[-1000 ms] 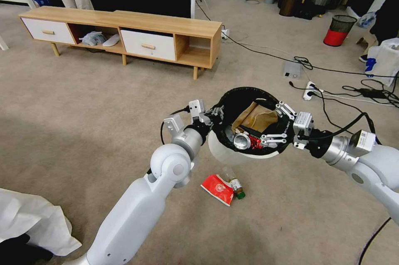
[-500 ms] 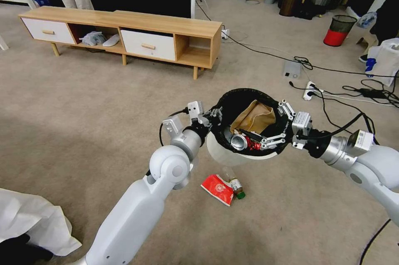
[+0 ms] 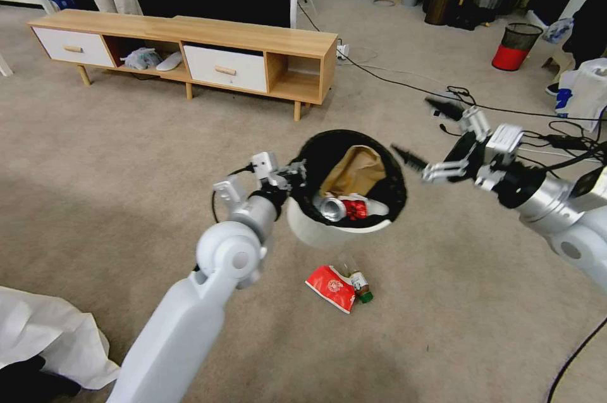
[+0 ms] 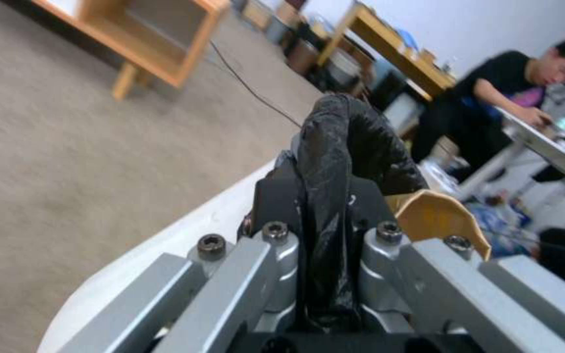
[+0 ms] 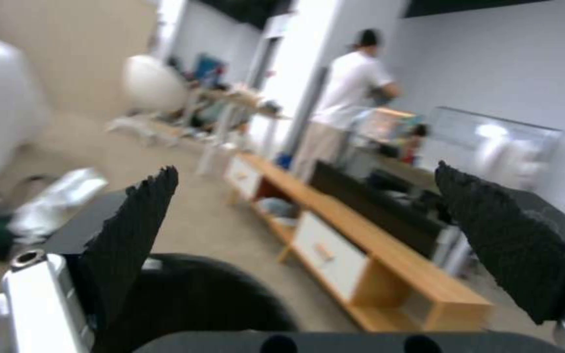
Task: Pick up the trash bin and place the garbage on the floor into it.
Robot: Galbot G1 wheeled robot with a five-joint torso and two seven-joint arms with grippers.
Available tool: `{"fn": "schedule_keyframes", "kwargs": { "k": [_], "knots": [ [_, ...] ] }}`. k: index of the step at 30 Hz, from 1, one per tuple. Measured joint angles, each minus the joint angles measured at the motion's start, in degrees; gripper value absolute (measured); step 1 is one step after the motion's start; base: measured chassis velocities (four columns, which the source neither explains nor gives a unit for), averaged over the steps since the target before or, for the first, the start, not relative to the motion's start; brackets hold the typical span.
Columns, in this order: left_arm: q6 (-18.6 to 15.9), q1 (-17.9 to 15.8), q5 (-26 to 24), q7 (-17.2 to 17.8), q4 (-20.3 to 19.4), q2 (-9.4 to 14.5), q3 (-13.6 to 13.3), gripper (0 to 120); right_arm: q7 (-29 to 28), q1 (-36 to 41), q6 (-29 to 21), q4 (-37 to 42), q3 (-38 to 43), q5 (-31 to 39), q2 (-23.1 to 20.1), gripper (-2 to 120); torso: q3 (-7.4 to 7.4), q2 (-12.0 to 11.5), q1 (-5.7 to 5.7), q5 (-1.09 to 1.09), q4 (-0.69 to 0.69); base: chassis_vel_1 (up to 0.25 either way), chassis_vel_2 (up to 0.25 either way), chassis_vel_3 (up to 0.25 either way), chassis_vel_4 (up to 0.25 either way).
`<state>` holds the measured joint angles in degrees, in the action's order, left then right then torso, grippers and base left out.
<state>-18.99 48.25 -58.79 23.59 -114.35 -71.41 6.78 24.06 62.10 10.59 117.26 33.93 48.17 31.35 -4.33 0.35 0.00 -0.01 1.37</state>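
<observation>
The left gripper [image 3: 297,173] is clamped on the black-bagged rim of the trash bin [image 3: 316,235] and holds it above the carpet, its fingers [image 4: 276,240] pinching the liner. Inside the bin lie a brown paper bag [image 3: 354,172], a crushed red can [image 3: 341,207] and something white beside the can. The right gripper [image 3: 427,137] hangs just beside the bin's rim with its jaws spread wide and empty, while a red packet [image 3: 331,287] and a small brown bottle [image 3: 359,281] lie together on the floor below the bin.

White arms [image 3: 190,314], silver, seemingly black-padded tools.
</observation>
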Motion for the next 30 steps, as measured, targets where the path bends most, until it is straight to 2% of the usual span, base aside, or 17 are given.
{"fn": "schedule_keyframes", "kwargs": {
  "k": [2, 6, 7, 11, 13, 14, 16, 17, 18, 23, 30],
  "knots": [
    [-0.1, 1.0, 0.7, 0.1, -1.1, 0.6, 2.4, 6, -3.7, -0.5, -1.4, -0.4, 1.0, 0.2, 1.9, 100, 0.00, 0.0, 0.00, 0.00, 0.00, 0.000, 0.000, 0.000, 0.000],
    [-0.2, 1.9, 1.2, 0.1, -1.8, 1.1, 4.1, 6, -7.0, -0.6, -2.4, -0.6, 1.4, -0.1, 3.3, 100, 0.01, 0.0, 0.00, 0.01, 0.00, 0.000, 0.000, 0.000, 0.000],
    [-0.2, 2.9, 1.7, 0.2, -2.7, 1.3, 5.9, 6, -9.8, -0.1, -4.3, -0.7, 1.8, -0.9, 4.6, 100, 0.01, 0.0, 0.00, 0.01, 0.00, 0.000, 0.000, 0.000, 0.000],
    [-0.2, 4.0, 2.3, 0.2, -3.5, 1.3, 7.4, 6, -12.4, 0.7, -6.5, -0.7, 1.9, -2.2, 5.9, 100, 0.01, 0.0, 0.00, 0.00, 0.00, 0.000, 0.000, 0.000, 0.000],
    [-0.2, 5.0, 2.9, 0.2, -4.6, 1.3, 9.2, 6, -17.4, 1.6, -10.0, -0.7, 1.0, -4.3, 7.9, 100, 0.01, 0.0, 0.00, 0.00, 0.01, 0.000, 0.000, 0.000, 0.000],
    [-0.2, 5.0, 2.9, 0.2, -4.6, 1.3, 9.2, 6, -17.4, 1.6, -10.0, -0.7, 1.0, -4.3, 7.9, 100, 0.01, 0.0, 0.00, 0.00, 0.01, 0.000, 0.000, 0.000, 0.000],
    [-0.2, 5.8, 3.3, 0.4, -5.6, 1.8, 10.7, 6, -25.5, 3.3, -15.5, -1.2, -1.4, -7.3, 10.5, 100, 0.00, 0.0, 0.00, 0.00, 0.00, 0.000, 0.000, 0.000, 0.000],
    [-0.2, 5.8, 3.3, 0.4, -5.6, 1.8, 10.7, 6, -25.5, 3.3, -15.5, -1.2, -1.4, -7.3, 10.5, 100, 0.00, 0.0, 0.00, 0.00, 0.00, 0.000, 0.000, 0.000, 0.000],
    [-0.2, 6.2, 3.5, 0.4, -6.1, 2.2, 11.3, 6, -28.0, 3.9, -16.8, -2.6, -3.1, -8.7, 11.9, 100, 0.01, 0.0, 0.00, 0.01, 0.01, 0.000, 0.000, 0.000, 0.000],
    [-0.3, 7.2, 3.1, 0.7, -7.2, 2.8, 12.2, 6, -30.4, 3.9, -16.6, -6.5, -6.2, -12.4, 15.1, 100, 0.00, 0.0, 0.00, 0.01, 0.01, 0.000, 0.000, 0.000, 0.000],
    [-1.0, 7.5, 1.7, 1.2, -7.8, 2.8, 12.4, 6, -30.6, 3.2, -16.0, -8.2, -7.6, -13.3, 16.3, 100, 0.00, 0.0, 0.00, 0.01, 0.00, 0.000, 0.000, 0.000, 0.000]
  ]
}}
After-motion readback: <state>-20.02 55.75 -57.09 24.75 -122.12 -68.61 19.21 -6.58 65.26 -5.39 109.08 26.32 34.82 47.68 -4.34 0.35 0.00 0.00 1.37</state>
